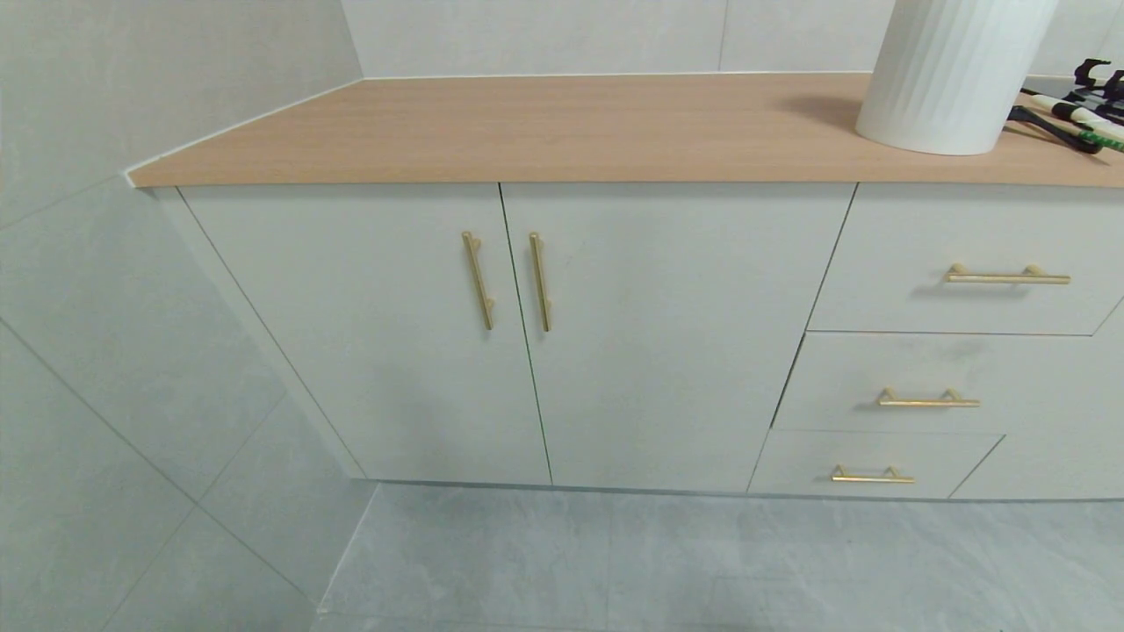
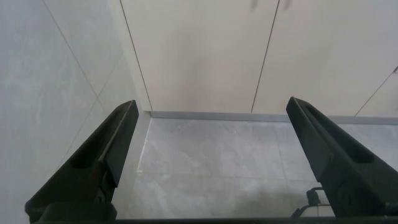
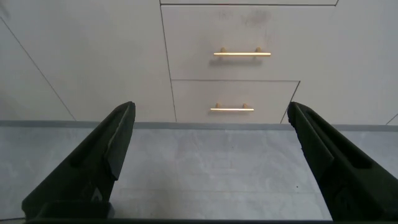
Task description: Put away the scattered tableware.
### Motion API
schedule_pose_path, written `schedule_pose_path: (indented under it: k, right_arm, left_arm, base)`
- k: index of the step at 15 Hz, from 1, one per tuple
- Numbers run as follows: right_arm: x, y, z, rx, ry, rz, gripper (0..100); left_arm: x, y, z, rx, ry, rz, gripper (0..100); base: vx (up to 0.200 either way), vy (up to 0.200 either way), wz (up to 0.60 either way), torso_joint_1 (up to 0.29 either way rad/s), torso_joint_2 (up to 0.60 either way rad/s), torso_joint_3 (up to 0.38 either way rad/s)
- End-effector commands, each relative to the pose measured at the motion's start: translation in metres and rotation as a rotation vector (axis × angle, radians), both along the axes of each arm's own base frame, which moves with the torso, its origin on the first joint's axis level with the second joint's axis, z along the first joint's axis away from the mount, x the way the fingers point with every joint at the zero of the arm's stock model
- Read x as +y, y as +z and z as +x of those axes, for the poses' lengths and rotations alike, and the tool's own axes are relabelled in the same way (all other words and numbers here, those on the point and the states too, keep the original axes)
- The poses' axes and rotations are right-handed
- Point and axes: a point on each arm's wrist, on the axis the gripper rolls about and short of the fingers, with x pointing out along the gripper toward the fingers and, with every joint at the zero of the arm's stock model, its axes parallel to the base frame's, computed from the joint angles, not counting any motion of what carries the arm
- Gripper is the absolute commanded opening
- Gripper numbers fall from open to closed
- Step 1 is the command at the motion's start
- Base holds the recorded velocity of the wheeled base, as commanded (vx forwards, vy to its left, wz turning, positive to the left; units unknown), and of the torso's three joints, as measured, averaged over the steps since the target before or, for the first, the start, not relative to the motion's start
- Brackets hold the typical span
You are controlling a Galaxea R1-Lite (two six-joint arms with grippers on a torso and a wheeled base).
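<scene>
2 sets of fingers (image 2: 106, 155) spread wide, grasping nothing. left gripper (image 2: 211, 107) low, facing the foot of the cabinet (image 1: 615, 351) doors; right gripper (image 3: 211, 109) low, facing the cabinet's drawers (image 3: 236, 99). utensils (image 1: 1067, 116) lie on the desk (image 1: 527, 123) above those drawers, beside a white ribbed container (image 1: 953, 79). judgement: arms parked low for approach; doors and drawers shut, nothing picked yet.

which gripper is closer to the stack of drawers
Right. The right gripper, open, faces the drawers head-on; the left gripper, also open, faces the cabinet doors off to the drawers' left.
</scene>
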Motion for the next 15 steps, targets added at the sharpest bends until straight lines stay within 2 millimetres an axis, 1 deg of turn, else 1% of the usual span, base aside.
schedule_pose_path:
  k: [1, 9, 15]
  right_arm:
    - [0.0, -0.0002, 0.0002, 0.005, 0.0, 0.0, 100]
    - [0.0, -0.0002, 0.0002, 0.005, 0.0, 0.0, 100]
    - [0.0, -0.0002, 0.0002, 0.005, 0.001, 0.002, 100]
  left_arm:
    - [0.0, 0.0, 0.0002, 0.002, 0.001, -0.004, 100]
    - [0.0, -0.0004, 0.0003, 0.004, 0.001, 0.003, 100]
    - [0.0, -0.0004, 0.0003, 0.004, 0.001, 0.003, 100]
  base:
    - [0.0, 0.0, 0.0, 0.0, 0.0, 0.0]
    - [0.0, 0.0, 0.0, 0.0, 0.0, 0.0]
    - [0.0, -0.2, 0.0, 0.005, 0.0, 0.004]
